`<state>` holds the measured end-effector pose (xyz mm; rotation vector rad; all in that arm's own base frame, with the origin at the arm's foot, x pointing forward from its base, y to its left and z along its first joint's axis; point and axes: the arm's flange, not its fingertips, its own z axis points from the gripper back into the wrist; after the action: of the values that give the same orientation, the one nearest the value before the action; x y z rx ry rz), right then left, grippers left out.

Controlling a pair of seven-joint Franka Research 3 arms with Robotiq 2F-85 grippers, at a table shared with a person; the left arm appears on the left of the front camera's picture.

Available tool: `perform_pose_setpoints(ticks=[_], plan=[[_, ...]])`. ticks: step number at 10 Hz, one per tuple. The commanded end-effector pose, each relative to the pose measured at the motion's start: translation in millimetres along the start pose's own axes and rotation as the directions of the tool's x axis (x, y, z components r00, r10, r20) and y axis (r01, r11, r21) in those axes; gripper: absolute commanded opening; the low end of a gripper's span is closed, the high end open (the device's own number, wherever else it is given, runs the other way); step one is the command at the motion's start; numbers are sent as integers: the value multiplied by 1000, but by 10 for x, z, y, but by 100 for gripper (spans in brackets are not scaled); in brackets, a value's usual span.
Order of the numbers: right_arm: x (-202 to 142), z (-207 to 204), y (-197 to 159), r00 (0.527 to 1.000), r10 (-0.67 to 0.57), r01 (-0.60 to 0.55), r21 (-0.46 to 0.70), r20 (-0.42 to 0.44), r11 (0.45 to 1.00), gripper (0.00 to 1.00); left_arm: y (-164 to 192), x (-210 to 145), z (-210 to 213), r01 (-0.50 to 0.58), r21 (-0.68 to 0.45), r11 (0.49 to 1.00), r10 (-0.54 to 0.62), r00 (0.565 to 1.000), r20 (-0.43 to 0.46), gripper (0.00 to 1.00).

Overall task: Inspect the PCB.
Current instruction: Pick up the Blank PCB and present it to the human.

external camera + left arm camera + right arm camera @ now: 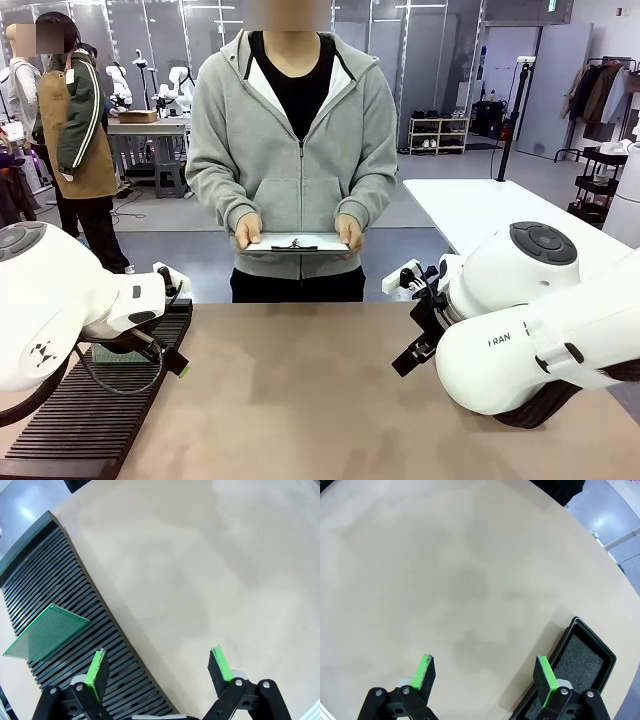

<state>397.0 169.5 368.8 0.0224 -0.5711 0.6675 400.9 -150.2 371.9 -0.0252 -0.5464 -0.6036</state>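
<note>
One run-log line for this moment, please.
PCB: on slotted rack | left claw: open, empty | right claw: open, empty | person: holding clipboard

The front view sits high above the near edge of the tan table (300, 390), between the two arms. It faces across the table to a person (292, 150) standing at the far side, with a black slotted rack (90, 420) at lower left. The left wrist view looks steeply down from close above the tabletop, the left gripper (159, 654) rising from the bottom edge. It shares that rack, here along the frame's left. The right wrist view likewise looks down from close, the right gripper (484, 661) at the bottom and a black tray (580, 665) at lower right. All three views share the bare tabletop.
</note>
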Motion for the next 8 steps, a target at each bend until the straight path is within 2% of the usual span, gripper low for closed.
perform_pose_setpoints(ticks=[1,3,4,5,6,7,8], plan=[[0,0,0,1000,0,0,0,0,1000,100,0,0,0,0,0,1000,0,1000,0,100],[253,371,-88,999,-31,27,132,29,991,100,-22,191,401,13,-71,997,-10,999,43,100],[332,565,-165,999,-41,35,156,36,987,100,-6,262,635,10,-119,993,-5,999,44,100],[372,772,-279,995,-96,89,228,19,970,100,76,313,864,0,-152,988,9,998,60,100],[364,995,-425,989,-151,142,264,11,954,100,238,339,1088,-57,-229,972,66,997,32,100],[302,1270,-597,980,-199,192,397,-24,897,100,431,283,1337,-114,-364,924,100,993,-57,100],[220,1425,-844,964,-260,249,497,-48,831,100,608,214,1519,-131,-484,865,110,991,-71,100]])
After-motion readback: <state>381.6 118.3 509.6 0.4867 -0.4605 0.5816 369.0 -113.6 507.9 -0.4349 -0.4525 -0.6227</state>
